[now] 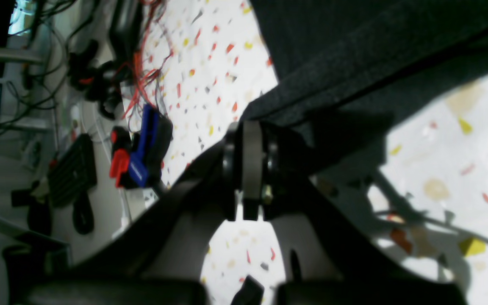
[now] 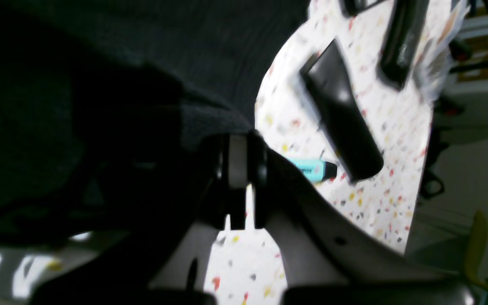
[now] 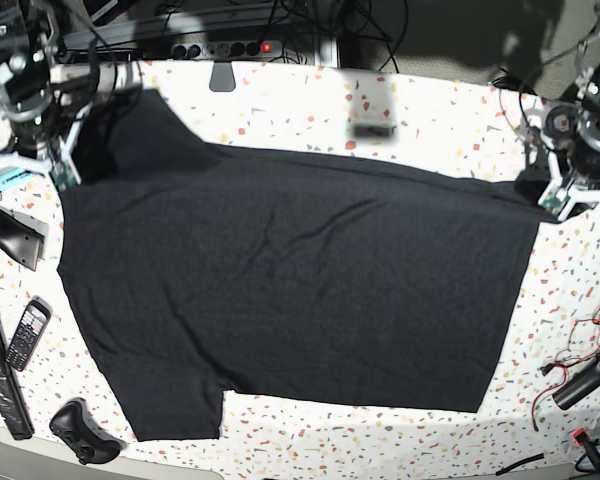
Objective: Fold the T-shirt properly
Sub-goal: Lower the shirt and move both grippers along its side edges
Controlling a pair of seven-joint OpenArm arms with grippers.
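My left claw (image 1: 244, 169) is clenched on an edge of the T-shirt (image 3: 290, 300), at the right side of the base frame. My right claw (image 2: 237, 169) is clamped on another edge, upper left of that frame. The black shirt's near part lies on the speckled table (image 3: 430, 130), its far part lifted between my claws. Beyond my right claw lies a turquoise marker (image 2: 311, 169).

My left gripper (image 3: 552, 203) sits out at three o'clock of the base view, jaws pinched together on dark cloth, wrist angled down toward the table. My right gripper (image 3: 65, 172) sits at ten o'clock, jaws likewise clamped tight on cloth. My two arms are spread well apart, one at each far side.
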